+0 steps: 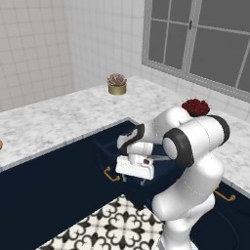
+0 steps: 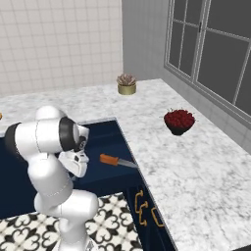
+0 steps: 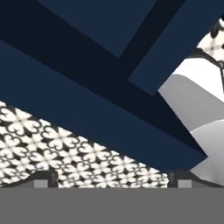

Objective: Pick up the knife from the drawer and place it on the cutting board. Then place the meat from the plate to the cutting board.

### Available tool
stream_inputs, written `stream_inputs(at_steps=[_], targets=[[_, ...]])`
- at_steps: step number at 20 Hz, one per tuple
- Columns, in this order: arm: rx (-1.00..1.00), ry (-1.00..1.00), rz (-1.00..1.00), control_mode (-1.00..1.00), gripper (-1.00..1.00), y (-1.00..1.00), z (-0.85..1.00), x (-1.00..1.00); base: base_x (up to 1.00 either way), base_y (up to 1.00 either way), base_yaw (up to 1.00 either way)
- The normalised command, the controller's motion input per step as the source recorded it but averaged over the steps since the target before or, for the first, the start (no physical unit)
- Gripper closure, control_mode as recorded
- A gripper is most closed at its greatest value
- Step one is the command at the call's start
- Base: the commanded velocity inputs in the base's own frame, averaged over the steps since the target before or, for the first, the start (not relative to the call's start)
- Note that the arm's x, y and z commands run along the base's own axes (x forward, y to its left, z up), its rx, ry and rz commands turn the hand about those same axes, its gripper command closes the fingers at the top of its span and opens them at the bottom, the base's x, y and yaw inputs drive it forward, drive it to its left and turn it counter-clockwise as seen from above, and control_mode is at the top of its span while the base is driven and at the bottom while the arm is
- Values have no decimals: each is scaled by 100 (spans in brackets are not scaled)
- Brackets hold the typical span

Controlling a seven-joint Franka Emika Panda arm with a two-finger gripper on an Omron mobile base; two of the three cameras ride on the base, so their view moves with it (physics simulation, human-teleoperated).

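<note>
One knife (image 2: 117,161) is seen, orange handle and short grey blade, lying flat inside the open drawer (image 2: 105,147), near the drawer's right side, just beside the counter edge, blade pointing right. One open navy drawer is counted; a brass-gold bar handle (image 1: 112,174) is seen on the navy front below the gripper in the left base view, and three more brass handles (image 2: 145,210) are seen on the cabinet fronts at the near right in the right base view. One gripper (image 3: 113,178) is held low at the drawer front, wrist bent down over the patterned floor; in the hand view two dark fingertips (image 3: 43,178) are set wide apart at the bottom edge with nothing between them, so the jaws are spread and empty. The gripper is apart from the knife, to its left. One dark bowl of red stuff (image 2: 179,120) is placed on the counter to the right of the drawer, well apart from it. One small potted succulent (image 2: 126,84) in a gold pot is placed at the far end of the counter. The counter (image 2: 196,166) is white-grey marble, L-shaped around the navy cabinets. The floor (image 1: 114,225) is black-and-white ornamental tile. Walls are pale square tile; one large grey-framed window (image 1: 200,39) is set in the right wall above the counter.
</note>
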Motion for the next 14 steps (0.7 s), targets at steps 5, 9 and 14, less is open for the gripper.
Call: stream_inputs(at_steps=[5,9,14], targets=[[2,-10,7,-100,-100,-11,77,-1,0,0,0],[5,-4,13,-100,-100,-22,96,5,0,0,0],[4,0,1,-100,-100,-21,39,71,0,0,0]])
